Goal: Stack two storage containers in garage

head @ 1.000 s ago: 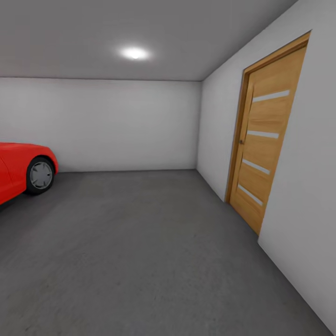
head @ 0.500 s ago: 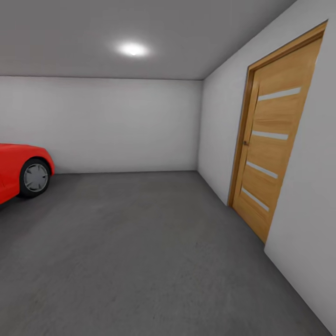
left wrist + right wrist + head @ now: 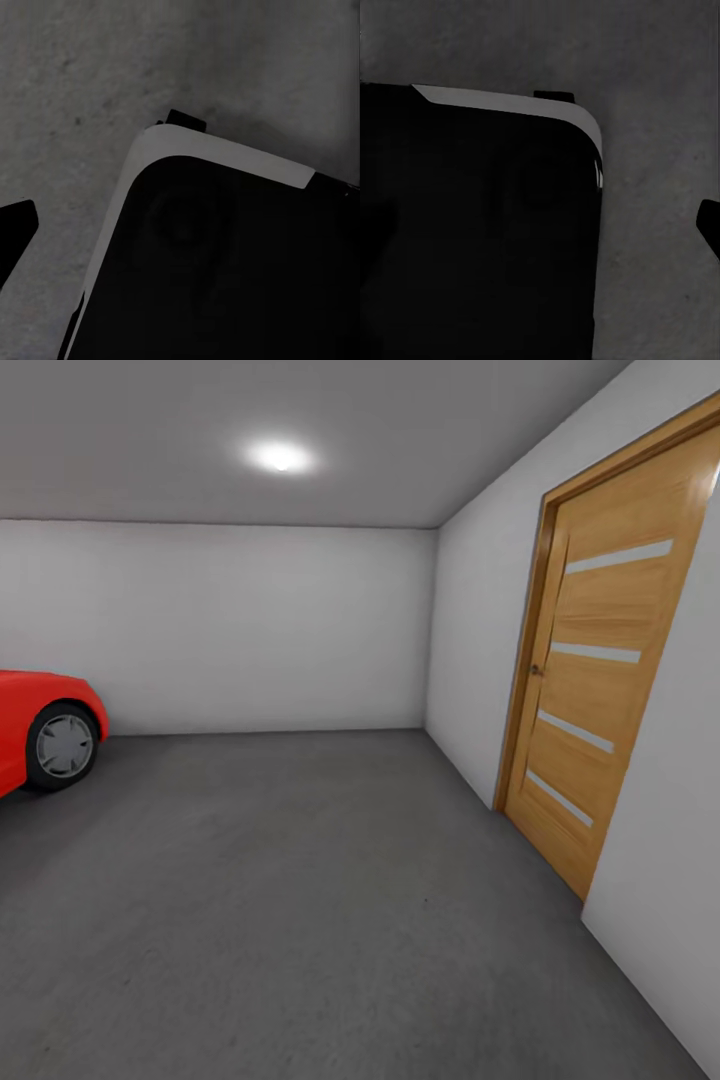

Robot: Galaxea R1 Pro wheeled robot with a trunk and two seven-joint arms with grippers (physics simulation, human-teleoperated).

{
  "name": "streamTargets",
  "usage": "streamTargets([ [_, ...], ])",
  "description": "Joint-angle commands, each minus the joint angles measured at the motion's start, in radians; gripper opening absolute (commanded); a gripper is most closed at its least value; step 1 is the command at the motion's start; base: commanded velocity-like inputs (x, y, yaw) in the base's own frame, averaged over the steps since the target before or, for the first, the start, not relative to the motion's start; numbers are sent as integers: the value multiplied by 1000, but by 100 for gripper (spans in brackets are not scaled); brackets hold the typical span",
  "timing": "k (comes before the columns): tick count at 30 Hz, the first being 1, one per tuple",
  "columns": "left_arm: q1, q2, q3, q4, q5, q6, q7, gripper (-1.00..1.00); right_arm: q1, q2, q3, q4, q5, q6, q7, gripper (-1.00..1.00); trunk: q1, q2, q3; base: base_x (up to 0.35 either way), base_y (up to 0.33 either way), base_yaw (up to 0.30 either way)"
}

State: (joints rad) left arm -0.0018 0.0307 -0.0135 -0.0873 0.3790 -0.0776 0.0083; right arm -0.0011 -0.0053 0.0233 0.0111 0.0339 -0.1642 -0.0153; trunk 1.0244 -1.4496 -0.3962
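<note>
The two storage containers are out of view. I am in the garage, whose dark grey concrete floor (image 3: 300, 900) spreads ahead between pale grey walls. Both wrist views look down at this floor past a black, white-edged part of my own body (image 3: 225, 262) (image 3: 472, 225). A dark fingertip (image 3: 13, 232) of my left gripper (image 3: 180, 236) sits at the edge of its view, and a fingertip (image 3: 709, 225) of my right gripper (image 3: 540, 225) does the same. Both are spread wide with nothing between them.
A red car (image 3: 40, 735) shows its front wheel at the left. A closed wooden door (image 3: 600, 680) with pale horizontal strips is set in the right wall. The back wall (image 3: 230, 630) stands a few metres ahead, and a ceiling lamp (image 3: 280, 457) is lit.
The whole head view has shifted: the car slid toward the left edge and the wooden door grew larger and moved right. So the camera has moved, not the things.
</note>
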Motion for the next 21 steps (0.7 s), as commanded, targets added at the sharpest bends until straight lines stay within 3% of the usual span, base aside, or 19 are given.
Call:
streamTargets([
  [1,0,0,-2,0,4,-2,1,100,0,0,2,1,3,-4,-2,100,1,0,-1,324,0,0],
  [21,-1,0,-2,0,5,-2,1,100,0,-2,2,1,4,-3,-2,100,1,0,-1,324,0,0],
])
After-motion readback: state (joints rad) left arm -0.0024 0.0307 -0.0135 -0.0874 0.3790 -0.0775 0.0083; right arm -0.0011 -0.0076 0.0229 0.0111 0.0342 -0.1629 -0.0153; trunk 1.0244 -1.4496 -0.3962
